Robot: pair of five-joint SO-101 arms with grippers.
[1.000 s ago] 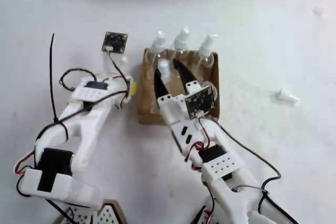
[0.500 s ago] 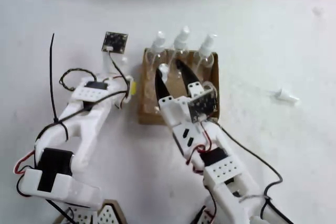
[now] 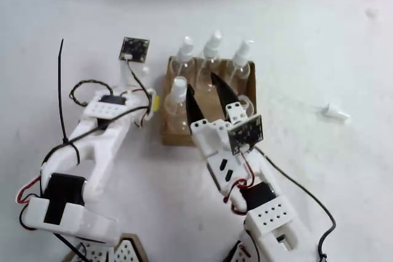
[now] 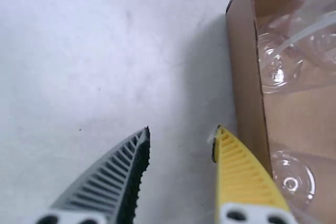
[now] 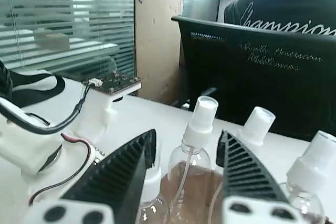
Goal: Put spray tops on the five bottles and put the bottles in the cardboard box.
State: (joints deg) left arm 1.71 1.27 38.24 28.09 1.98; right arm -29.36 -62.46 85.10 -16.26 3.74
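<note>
Plainly, we are dealing with light, empty things: the bottles [image 3: 212,53] are clear thin plastic, so we judge them easy to tip, smooth under the pads and liable to dent if squeezed hard. Three of them stand in a row along the upper wall of the cardboard box [image 3: 169,128] near the middle of the high view, each wearing a white top. A fourth bottle [image 3: 178,97], also topped, stands in the box's left part. The right gripper [image 3: 201,82] hangs over the box with its jaws spread and nothing between them. The left gripper [image 4: 181,131] sits low over the table [image 3: 307,41], just beside the box's left wall, jaws apart and empty. A loose spray top [image 3: 334,112] lies alone at the right of the frame, well apart from the box. It looks small and light and would likely skid or roll, so we would pinch it across its collar. A bottle we would take gently around the body, below the shoulder. A fifth, untopped bottle sits by the box's right wall. The table is white, flat and matt, so we expect fair friction. Behind it the right wrist view shows window blinds [image 5: 63,19], a black chair back [image 5: 252,77] and a cardboard sheet [image 5: 157,45] standing upright.
</note>
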